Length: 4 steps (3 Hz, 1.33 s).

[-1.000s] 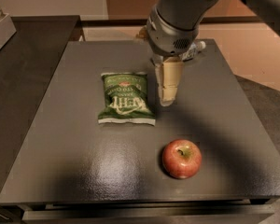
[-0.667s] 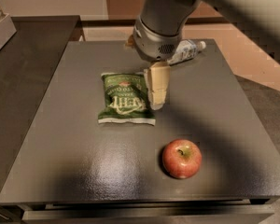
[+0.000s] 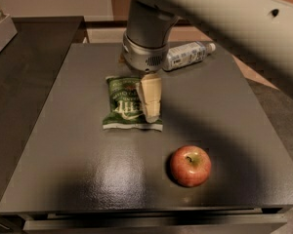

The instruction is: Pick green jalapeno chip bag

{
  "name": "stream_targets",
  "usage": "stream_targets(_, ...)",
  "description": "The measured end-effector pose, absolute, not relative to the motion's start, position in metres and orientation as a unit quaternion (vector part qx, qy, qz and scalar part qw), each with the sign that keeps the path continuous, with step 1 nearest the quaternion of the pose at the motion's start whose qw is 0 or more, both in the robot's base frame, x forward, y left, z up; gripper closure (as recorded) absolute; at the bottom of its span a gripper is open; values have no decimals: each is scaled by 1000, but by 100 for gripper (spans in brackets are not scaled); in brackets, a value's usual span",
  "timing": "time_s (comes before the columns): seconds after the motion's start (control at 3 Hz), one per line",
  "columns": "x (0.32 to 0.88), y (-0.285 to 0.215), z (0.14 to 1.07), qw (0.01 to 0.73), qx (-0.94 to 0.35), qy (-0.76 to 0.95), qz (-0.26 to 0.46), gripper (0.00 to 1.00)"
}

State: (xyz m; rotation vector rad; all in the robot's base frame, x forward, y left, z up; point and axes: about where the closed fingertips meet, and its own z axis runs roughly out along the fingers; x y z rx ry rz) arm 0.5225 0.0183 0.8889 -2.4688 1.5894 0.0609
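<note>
Hand (image 3: 150, 100) points down over right edge of green jalapeno chip bag (image 3: 123, 105); whether apart or together, cannot tell. Bag flat, dark green.

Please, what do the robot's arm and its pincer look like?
The arm is thick, smooth and light grey, ending in a round grey wrist. The pincer, over the right edge of the green jalapeno chip bag, is cream-coloured and blocky. A thin black cable shows at the top right.

A round red apple (image 3: 190, 165) sits near the front of the dark grey tabletop (image 3: 78, 174) — a clear white-labelled plastic bottle (image 3: 188, 55) lies on its side at the back, just behind the gripper (image 3: 150, 101) over mid-table
</note>
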Motion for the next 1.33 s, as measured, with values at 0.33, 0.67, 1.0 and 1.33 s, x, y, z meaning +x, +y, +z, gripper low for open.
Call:
stream_targets(0.33, 523, 24, 875, 83, -834, 545, 27, 0)
stream_targets(0.67, 527, 25, 862, 72, -826, 558, 32, 0)
stream_targets(1.0, 531, 25, 854, 69, -818, 570, 38, 0)
stream_targets(1.33, 533, 24, 849, 73, -808, 583, 45, 0)
